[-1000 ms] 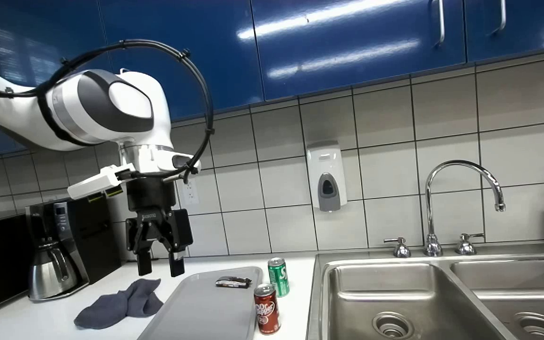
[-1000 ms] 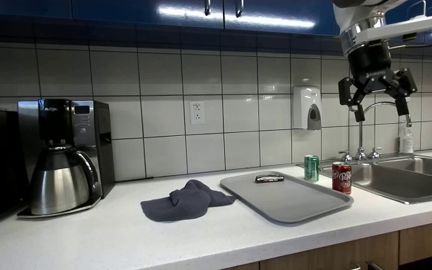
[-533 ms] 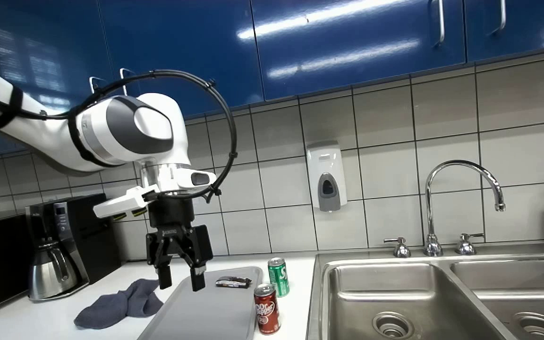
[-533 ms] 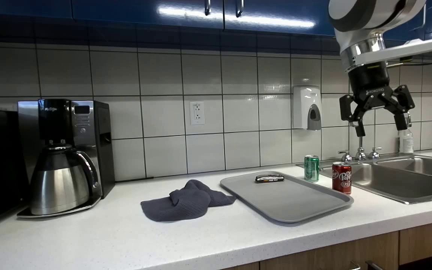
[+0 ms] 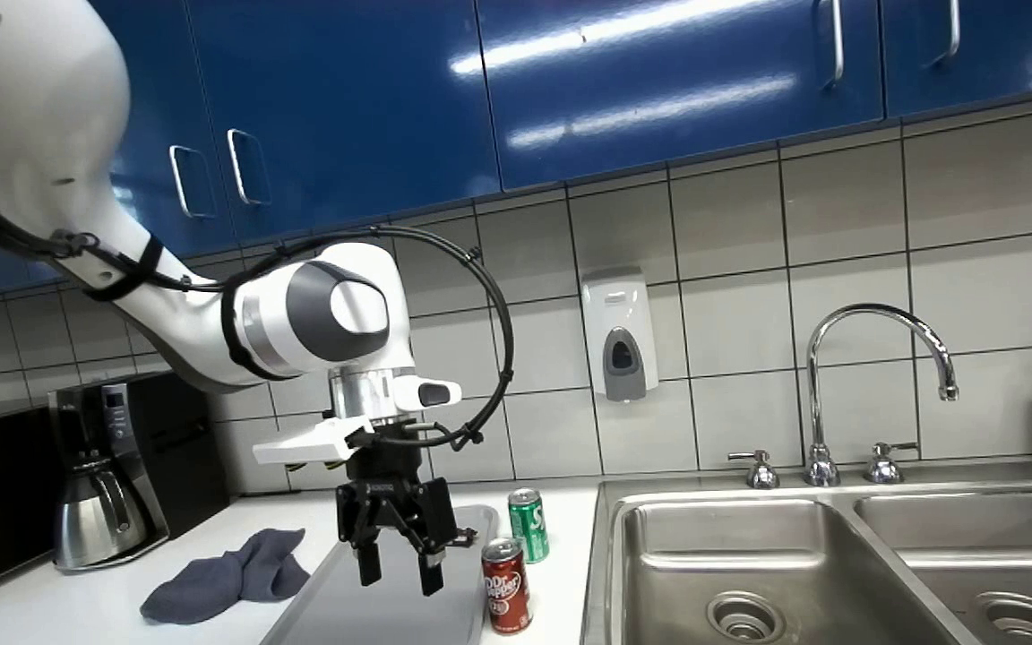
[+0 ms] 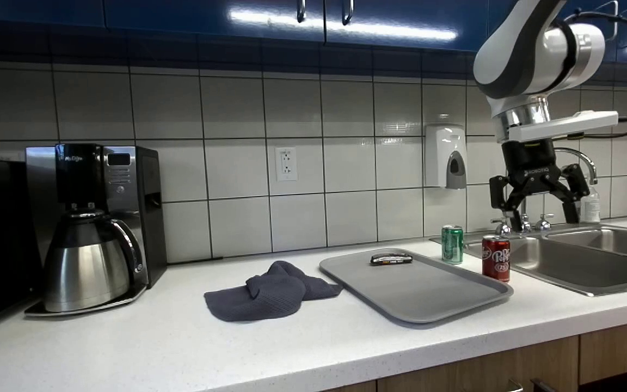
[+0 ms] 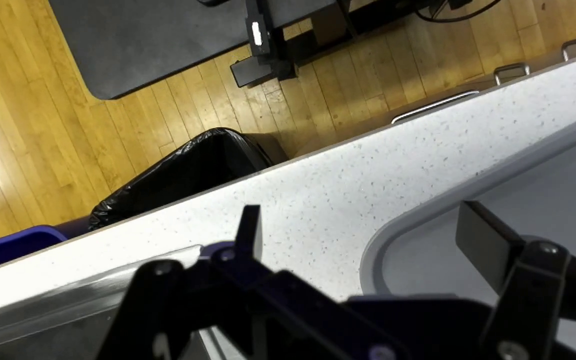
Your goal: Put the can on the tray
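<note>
Hanging lower than half a second ago in both exterior views, the black two-fingered Robotiq gripper (image 5: 399, 573) holds its fingers (image 5: 369, 564) spread well apart. In an exterior view, a large white arm link (image 5: 32, 107) now fills the upper left corner. Unmoved, a dark red metal Dr Pepper can (image 6: 496, 260) and a green metal soda can (image 6: 452, 245) stand upright on the speckled white counter (image 6: 183, 348), between the flat grey rectangular tray (image 6: 417, 294) and the stainless-steel sink (image 6: 558, 267); which one the task means, I cannot tell. A crumpled dark grey cloth (image 6: 272, 291) also lies as before.

In an exterior view, the gripper now covers most of a small dark packet (image 5: 464, 537) on the tray, leaving one end in sight. There the tray's near end is cut off by the bottom edge; in the wrist view the right edge cuts it, and the gripper's blurred linkage hides part of its corner. The inside of a black plastic bin liner (image 7: 178, 170) is too dark to make out.

The red can has a silver top and white lettering and stands just beside the tray; whether they touch is unclear. The green can's lettering is hard to read beyond a white S.
</note>
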You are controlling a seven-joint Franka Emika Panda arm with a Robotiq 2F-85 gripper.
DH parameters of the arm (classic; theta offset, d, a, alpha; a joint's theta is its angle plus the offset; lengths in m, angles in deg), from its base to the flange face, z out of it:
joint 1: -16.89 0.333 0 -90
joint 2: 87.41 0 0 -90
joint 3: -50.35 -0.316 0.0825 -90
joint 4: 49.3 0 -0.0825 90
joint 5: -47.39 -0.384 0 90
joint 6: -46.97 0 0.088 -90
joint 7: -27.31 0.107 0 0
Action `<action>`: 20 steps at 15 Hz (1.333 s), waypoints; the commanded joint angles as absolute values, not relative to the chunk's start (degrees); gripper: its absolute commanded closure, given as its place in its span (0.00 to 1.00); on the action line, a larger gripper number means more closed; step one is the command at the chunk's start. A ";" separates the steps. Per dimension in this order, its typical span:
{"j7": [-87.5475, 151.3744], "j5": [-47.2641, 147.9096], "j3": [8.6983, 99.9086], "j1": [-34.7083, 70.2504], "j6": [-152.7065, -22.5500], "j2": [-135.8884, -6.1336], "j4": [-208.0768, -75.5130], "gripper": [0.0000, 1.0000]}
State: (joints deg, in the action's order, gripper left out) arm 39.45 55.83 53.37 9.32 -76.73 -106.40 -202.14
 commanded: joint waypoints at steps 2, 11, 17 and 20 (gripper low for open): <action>39.40 56.36 54.21 8.61 -80.00 -96.39 -195.68 0.00; 37.62 55.76 56.36 9.43 -83.85 -83.86 -184.80 0.00; 35.03 54.36 56.77 9.50 -85.92 -78.05 -179.82 0.00; 34.03 54.00 56.74 9.57 -86.38 -75.86 -177.80 0.00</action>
State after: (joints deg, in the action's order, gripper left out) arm 36.65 55.35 56.29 9.32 -85.99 -78.56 -180.90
